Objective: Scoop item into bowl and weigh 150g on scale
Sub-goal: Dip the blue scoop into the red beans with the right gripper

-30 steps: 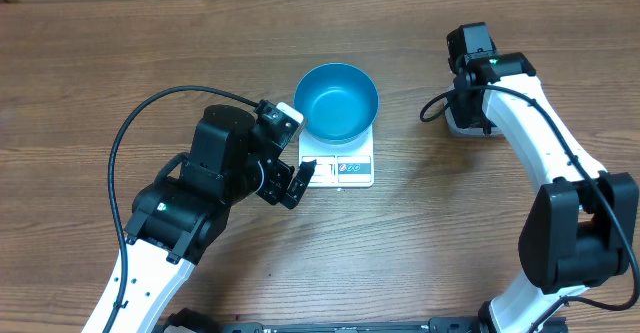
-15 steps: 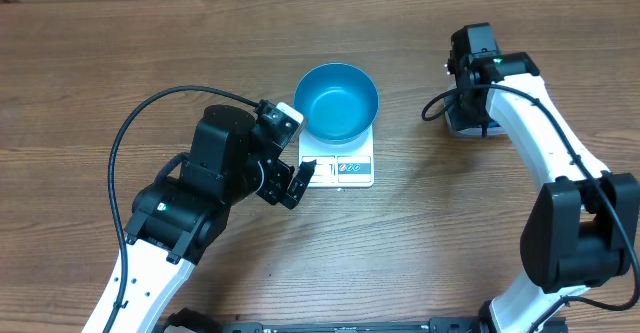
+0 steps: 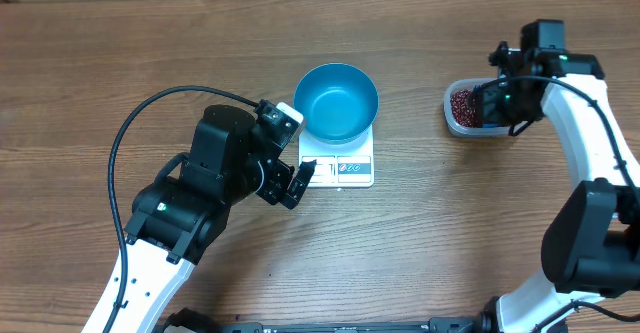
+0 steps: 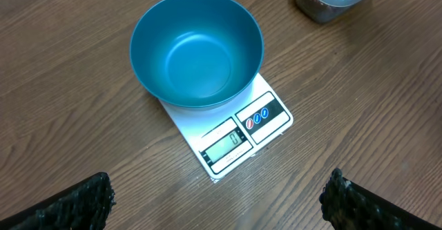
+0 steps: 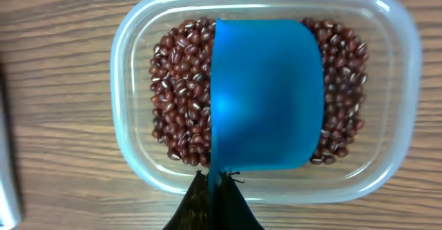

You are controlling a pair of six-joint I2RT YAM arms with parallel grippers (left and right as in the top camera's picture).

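Note:
The round blue bowl (image 3: 336,101) (image 4: 197,48) stands empty on the white scale (image 3: 340,161) (image 4: 235,130), whose display and buttons face the front. My left gripper (image 3: 292,151) (image 4: 217,201) hangs open just left of the scale, nothing between its fingers. At the right, dark red-brown beans (image 3: 464,103) (image 5: 178,92) fill a clear plastic tub (image 3: 452,119) (image 5: 131,43). My right gripper (image 3: 500,101) (image 5: 215,183) is shut on the handle of a blue scoop (image 5: 266,95), whose empty cup hangs over the beans inside the tub.
Wooden table (image 3: 450,233) all round. A black cable (image 3: 125,133) loops from the left arm over the table's left half. The tub's corner (image 4: 324,2) shows at the top right of the left wrist view.
My right arm has swung to the right, uncovering the tub of beans in the overhead view. The left arm, bowl and scale have not moved.

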